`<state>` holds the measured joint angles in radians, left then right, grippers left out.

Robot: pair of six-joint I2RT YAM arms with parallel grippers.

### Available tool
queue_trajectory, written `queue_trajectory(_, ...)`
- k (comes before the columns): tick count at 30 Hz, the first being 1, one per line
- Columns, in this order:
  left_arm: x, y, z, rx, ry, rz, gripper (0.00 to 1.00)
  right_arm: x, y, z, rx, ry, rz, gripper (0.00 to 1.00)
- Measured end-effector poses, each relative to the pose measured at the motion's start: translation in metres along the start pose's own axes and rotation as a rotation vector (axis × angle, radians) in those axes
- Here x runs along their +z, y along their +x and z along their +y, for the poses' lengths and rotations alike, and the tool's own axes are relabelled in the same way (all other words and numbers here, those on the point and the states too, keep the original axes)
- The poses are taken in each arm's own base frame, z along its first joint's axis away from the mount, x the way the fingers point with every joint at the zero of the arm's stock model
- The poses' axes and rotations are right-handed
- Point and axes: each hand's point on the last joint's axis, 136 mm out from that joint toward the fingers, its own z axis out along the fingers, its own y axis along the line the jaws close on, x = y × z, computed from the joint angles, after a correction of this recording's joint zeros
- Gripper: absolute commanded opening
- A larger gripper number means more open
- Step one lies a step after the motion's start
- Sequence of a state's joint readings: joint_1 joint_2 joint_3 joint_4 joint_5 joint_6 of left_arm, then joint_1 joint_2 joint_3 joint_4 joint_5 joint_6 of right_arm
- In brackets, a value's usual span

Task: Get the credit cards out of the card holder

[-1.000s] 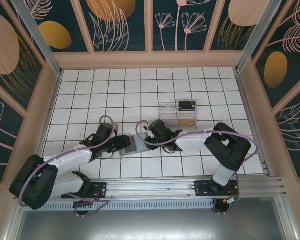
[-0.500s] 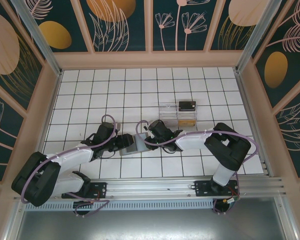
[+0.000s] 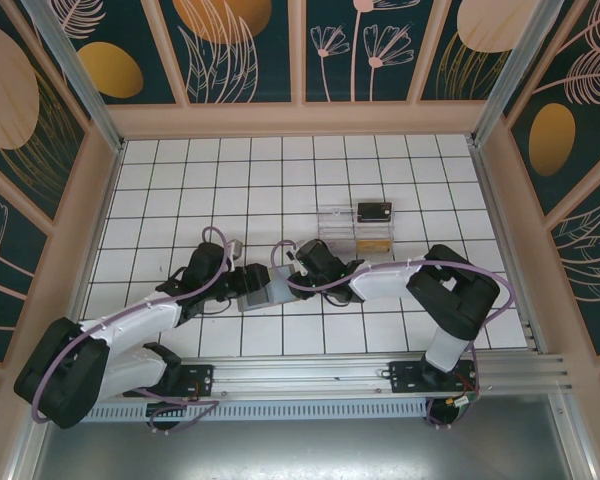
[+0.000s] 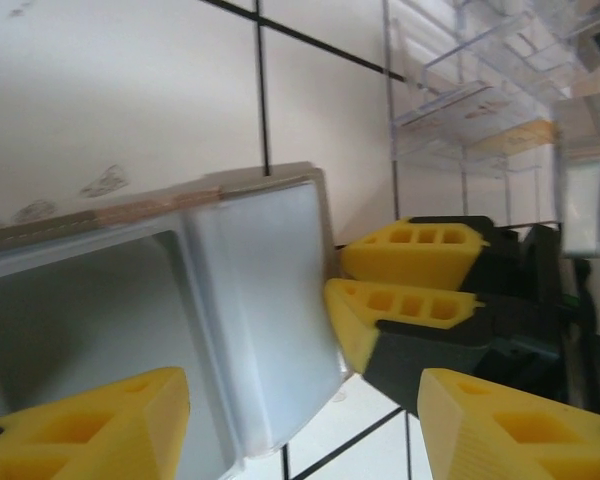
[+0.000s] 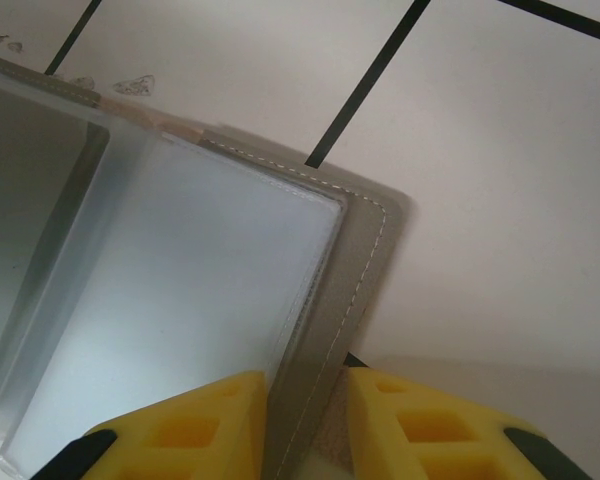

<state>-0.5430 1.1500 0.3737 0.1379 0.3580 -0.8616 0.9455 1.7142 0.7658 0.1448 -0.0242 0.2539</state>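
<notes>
The white tiled table (image 3: 160,180) carries everything, and both my arms reach in from its near edge to meet a little short of its middle.

A clear plastic tray (image 3: 342,228) stands just past the table's middle, a little toward the right edge. In my left wrist view the tray (image 4: 460,90) rises beyond my right hand's fingers.

The card holder (image 3: 265,292) lies open and flat between my two hands, nearer the near edge than the tray. Its grey cover is down and its pale blue-grey panels (image 4: 260,300) face up. My right wrist view shows the stitched grey edge around a frosted panel (image 5: 200,290).

A dark card (image 3: 374,211) with a light stripe sits at the far right end of the tray. A tan-gold card (image 3: 375,243) sits at the near right end. I cannot tell which compartment holds either one.

My right gripper (image 3: 292,272) pinches the right edge of the holder's cover, which runs between its two yellow pads (image 5: 305,410).

My left gripper (image 3: 248,283) hangs over the holder from the left with its fingers spread wide (image 4: 310,425), gripping nothing. One finger is over the inside panel, the other over bare tile beside the holder's edge.
</notes>
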Motion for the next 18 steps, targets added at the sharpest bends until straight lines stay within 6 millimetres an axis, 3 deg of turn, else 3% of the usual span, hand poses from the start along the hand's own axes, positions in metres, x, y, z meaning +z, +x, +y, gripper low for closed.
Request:
queue_trajectory(9,-0.008,0.014,0.034,-0.043,-0.165,0.033,0.62,0.0,0.0,0.0,0.0,0.0,0.0,0.3)
queue_trajectory(18,-0.004,0.021,0.044,-0.047,-0.207,0.072,0.61,0.001,-0.002,0.001,0.0,-0.002,-0.005,0.3)
